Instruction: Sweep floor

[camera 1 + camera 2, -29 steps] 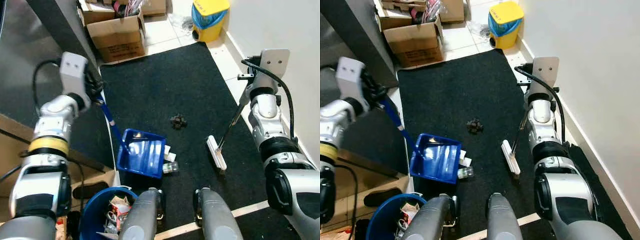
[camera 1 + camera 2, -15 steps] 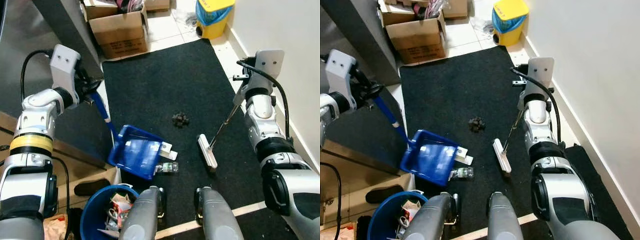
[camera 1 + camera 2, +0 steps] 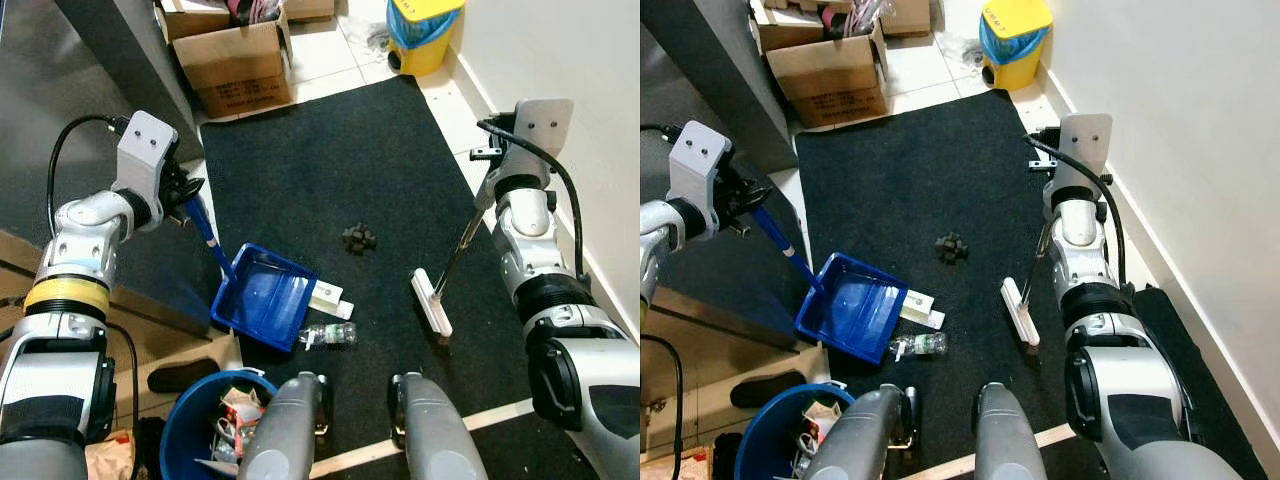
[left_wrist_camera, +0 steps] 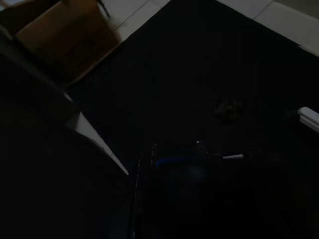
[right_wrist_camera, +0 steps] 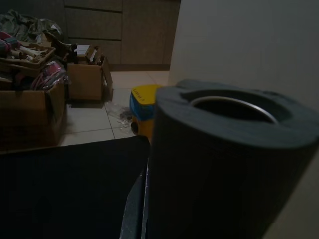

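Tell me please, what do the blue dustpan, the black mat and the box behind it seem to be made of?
The dustpan looks like moulded plastic: uniform bright blue with a slight sheen and a raised rim. The mat seems to be textile, probably low-pile carpet: matte black with a fine, grainy surface. The box appears to be cardboard: dull brown, with folded flaps and creased edges.

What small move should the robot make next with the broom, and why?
Probably draw the broom head left across the black mat toward the blue dustpan. The dark debris clump lies on the mat between them, and the dustpan's open mouth faces that way.
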Controlling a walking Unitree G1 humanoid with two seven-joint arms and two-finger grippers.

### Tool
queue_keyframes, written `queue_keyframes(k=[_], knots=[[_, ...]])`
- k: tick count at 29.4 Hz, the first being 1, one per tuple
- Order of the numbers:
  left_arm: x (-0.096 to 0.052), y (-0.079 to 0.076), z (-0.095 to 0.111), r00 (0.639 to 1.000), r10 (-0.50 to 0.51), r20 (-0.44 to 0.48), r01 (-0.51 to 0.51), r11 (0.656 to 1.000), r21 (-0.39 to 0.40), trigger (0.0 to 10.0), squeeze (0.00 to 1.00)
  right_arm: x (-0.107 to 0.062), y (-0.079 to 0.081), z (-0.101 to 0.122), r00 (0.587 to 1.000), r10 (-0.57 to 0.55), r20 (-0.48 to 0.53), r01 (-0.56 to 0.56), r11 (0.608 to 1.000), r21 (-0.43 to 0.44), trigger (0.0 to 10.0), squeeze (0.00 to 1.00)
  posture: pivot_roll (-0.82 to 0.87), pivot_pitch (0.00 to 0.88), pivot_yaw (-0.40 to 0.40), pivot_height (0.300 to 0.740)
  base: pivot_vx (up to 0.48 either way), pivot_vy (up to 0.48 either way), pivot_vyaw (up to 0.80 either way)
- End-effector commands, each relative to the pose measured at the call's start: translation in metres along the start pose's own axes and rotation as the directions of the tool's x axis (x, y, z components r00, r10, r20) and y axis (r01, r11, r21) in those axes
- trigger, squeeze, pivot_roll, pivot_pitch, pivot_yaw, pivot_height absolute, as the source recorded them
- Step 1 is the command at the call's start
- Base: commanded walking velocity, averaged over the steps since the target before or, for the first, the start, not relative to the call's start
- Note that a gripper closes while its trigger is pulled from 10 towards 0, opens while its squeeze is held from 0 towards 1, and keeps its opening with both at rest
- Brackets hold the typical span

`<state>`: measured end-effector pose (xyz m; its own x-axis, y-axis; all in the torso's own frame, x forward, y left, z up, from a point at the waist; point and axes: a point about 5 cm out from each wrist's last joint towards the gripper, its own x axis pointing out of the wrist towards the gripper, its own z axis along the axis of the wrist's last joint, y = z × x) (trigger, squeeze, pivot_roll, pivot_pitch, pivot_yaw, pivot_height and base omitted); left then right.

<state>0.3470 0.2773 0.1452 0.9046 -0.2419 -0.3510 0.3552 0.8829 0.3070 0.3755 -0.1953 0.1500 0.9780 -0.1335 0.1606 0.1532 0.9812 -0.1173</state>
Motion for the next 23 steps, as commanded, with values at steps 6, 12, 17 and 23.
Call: queue_keyframes(k=[6,12,17,23], knots=[[0.016,-0.024,-0.016,0.999,0.005,-0.036,-0.008,0.997,-0.083,10.0,0.0,0.001,-0.002,0.005,1.0,0.003,0.021,-0.003,1.0,-0.005,10.0,0.0,-0.01,0.193,0.067,0.74,0.0,0.0,0.0],[0.032,-0.043,-0.007,1.0,-0.014,0.009,0.016,0.983,-0.181,10.0,0.0,0.0,-0.005,0.005,1.0,-0.004,0.021,0.004,1.0,-0.01,10.0,0.0,-0.02,0.197,0.07,0.74,0.0,0.0,0.0],[0.041,-0.054,0.011,0.995,-0.061,0.084,0.08,0.965,-0.25,10.0,0.0,0.0,-0.004,0.004,1.0,-0.008,0.019,0.008,1.0,-0.006,10.0,0.0,-0.02,0.197,0.071,0.74,0.0,0.0,0.0],[0.049,-0.06,0.024,0.991,-0.069,0.119,0.099,0.96,-0.263,10.0,0.0,0.0,-0.003,0.004,1.0,-0.01,0.017,0.01,1.0,0.002,10.0,0.0,-0.02,0.193,0.076,0.74,0.0,0.0,0.0]])
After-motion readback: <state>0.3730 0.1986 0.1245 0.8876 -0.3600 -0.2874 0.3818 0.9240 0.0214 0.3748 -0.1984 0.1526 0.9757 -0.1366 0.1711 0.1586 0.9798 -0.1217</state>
